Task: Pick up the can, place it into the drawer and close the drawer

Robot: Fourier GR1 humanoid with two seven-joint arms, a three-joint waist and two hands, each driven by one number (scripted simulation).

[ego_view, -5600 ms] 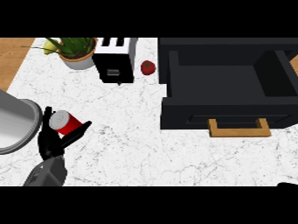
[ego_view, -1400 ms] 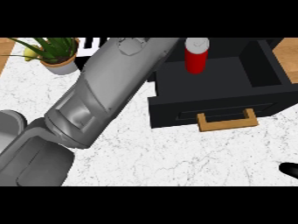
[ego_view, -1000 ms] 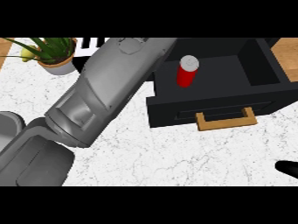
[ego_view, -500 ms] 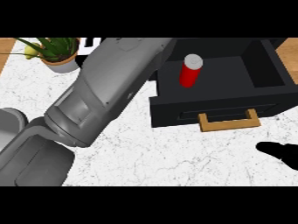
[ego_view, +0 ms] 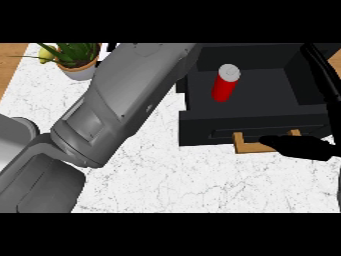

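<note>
Light even and bright: white counter (ego_view: 202, 175) reads uniformly pale. Left forearm (ego_view: 121, 110) shades from light grey near the top to darker grey at the lower edge. Drawer (ego_view: 276, 95) interior very dark, and the red can (ego_view: 225, 85) stands out against it.

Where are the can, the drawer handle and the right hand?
can (ego_view: 224, 88), head view, on its red side
drawer handle (ego_view: 244, 148), head view, on its wooden left end
right hand (ego_view: 304, 147), head view, on its palm

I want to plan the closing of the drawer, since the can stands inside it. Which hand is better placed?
The right hand seems better placed: it is in front of the open drawer, at its wooden handle. The left forearm crosses the counter beside the drawer; the can stands free inside.
</note>
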